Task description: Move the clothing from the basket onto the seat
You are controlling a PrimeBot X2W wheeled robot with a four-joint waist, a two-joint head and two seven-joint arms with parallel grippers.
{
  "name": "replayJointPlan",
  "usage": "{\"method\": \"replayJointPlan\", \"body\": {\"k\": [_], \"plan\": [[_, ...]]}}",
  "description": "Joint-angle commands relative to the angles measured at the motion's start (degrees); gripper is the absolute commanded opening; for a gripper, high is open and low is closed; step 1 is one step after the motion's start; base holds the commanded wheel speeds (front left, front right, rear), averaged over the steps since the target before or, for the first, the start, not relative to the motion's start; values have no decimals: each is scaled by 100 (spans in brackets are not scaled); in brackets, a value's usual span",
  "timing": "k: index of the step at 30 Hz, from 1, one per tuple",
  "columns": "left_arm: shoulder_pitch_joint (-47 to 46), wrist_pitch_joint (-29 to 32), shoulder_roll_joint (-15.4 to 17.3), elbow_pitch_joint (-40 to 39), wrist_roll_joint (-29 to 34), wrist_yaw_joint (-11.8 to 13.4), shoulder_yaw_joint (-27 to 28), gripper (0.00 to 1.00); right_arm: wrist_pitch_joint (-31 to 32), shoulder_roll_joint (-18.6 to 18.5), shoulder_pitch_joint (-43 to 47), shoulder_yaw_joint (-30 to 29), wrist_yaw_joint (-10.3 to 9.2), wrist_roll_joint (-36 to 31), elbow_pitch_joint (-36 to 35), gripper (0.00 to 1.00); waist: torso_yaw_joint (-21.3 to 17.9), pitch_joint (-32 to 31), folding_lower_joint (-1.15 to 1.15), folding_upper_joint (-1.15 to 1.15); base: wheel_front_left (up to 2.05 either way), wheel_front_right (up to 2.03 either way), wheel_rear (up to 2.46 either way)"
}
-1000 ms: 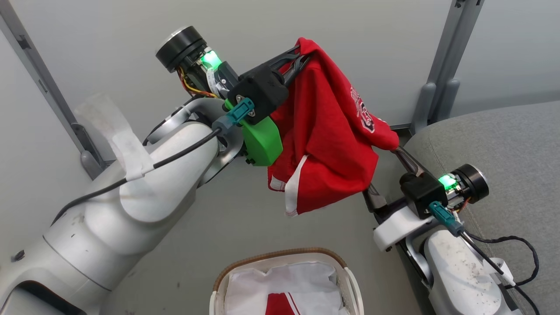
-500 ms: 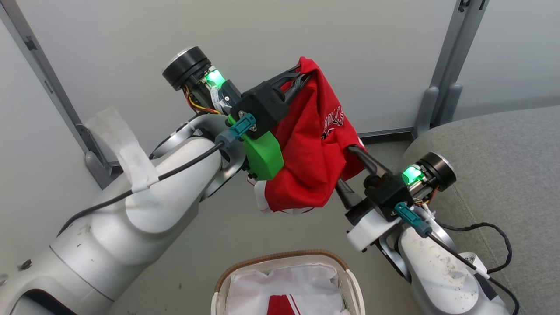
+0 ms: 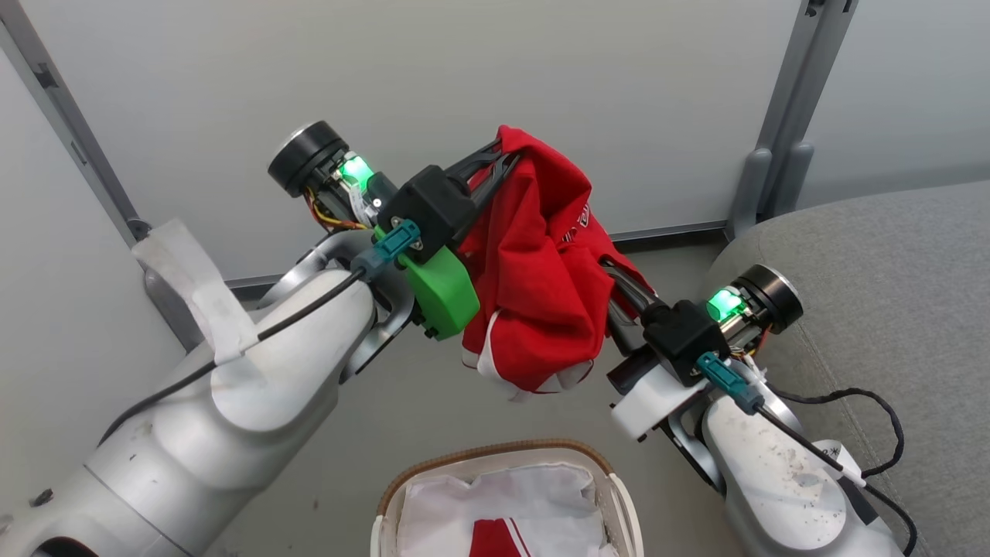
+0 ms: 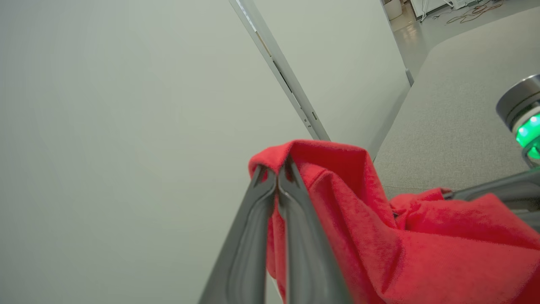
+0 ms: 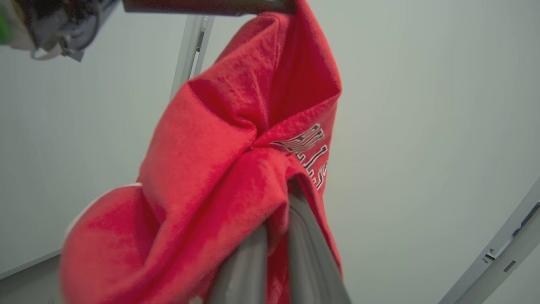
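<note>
Seat [image 3: 889, 255]: grey sofa at the robot's right, just beyond the right arm. It is the landing place, and the garment is not yet on it.
Left arm [image 3: 255, 387]: held high, reaching forward and up across the head view, with the wrist cocked so its fingers point up and to the right. The height is judged to lift the cloth free of the basket.
Right arm [image 3: 773, 487]: comes up from the lower right with its forearm beside the seat's edge and its fingers angled up and left into the cloth's lower side. This second hold probably steadies or spreads the garment for the carry across.
Basket [image 3: 495, 451]: stands on the floor [image 3: 433, 402] below both arms, under the hanging cloth and well apart from it. A white liner cloth [image 3: 534, 491] lies inside.
Red garment [image 3: 541, 302]: hangs in the air between the two arms, above the basket and left of the seat, touching neither. It is bunched, with white trim hanging at the bottom and dark-outlined lettering on its right side.
Second red garment [image 3: 495, 539]: a red patch with a white stripe, lying on the liner cloth in the basket, not yet moved.
Left fingers [image 4: 299, 228]: pressed together on a top fold of the red garment, which drapes down from them.
Right fingers [image 5: 308, 261]: closed together with a bunch of the same garment nipped near their tips. The tips are buried in cloth, so the depth of the bite cannot be told.
</note>
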Motion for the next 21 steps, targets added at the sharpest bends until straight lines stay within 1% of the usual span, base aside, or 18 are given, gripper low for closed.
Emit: {"method": "replayJointPlan", "body": {"k": [1, 5, 6, 7, 8, 9, 10, 12, 15, 21], "plan": [[177, -61, 19, 17, -64, 38, 18, 0, -28, -23, -47, -50, -4, 17, -18, 0, -9, 9, 0, 0, 0, 0, 0], [557, -236, -31, 97, -260, 110, 23, 0, -28, -23, -46, -226, -4, -8, -20, 0, -17, 35, 0, 0, 0, 0, 0], [687, -303, -61, 137, -305, 153, 42, 7, -28, -23, -48, -289, -4, -23, -26, 0, -14, 46, 0, 0, 0, 0, 0], [795, -358, -91, 174, -346, 192, 59, 23, -28, -23, -46, -339, -5, -32, -32, 0, -13, 54, 0, 0, 0, 0, 0], [935, -423, -128, 217, -399, 253, 87, 45, -28, -23, -43, -401, -5, -42, -41, 0, -11, 65, 0, 0, 0, 0, 0], [1055, -480, -165, 257, -455, 301, 123, 64, -28, -23, -43, -458, -5, -42, -50, 0, -10, 75, 0, 0, 0, 0, 0], [1194, -543, -220, 314, -526, 359, 180, 100, -28, -22, -42, -522, -4, -58, -56, 0, -9, 88, 0, 0, 0, 0, 0], [1464, -629, -328, 423, -624, 441, 283, 100, -28, -22, -43, -634, -4, -80, -83, 0, -11, 115, 0, 0, 0, 0, 0], [1804, -687, -463, 523, -592, 464, 426, 100, -28, -23, -77, -784, -4, -109, -113, 0, -20, 167, 0, 0, 0, 0, 0], [2652, -682, -652, 364, -395, 320, 1012, 100, -28, -22, -123, -1024, -4, -283, -179, 0, -70, 272, 0, 0, 0, 0, 0]]}}
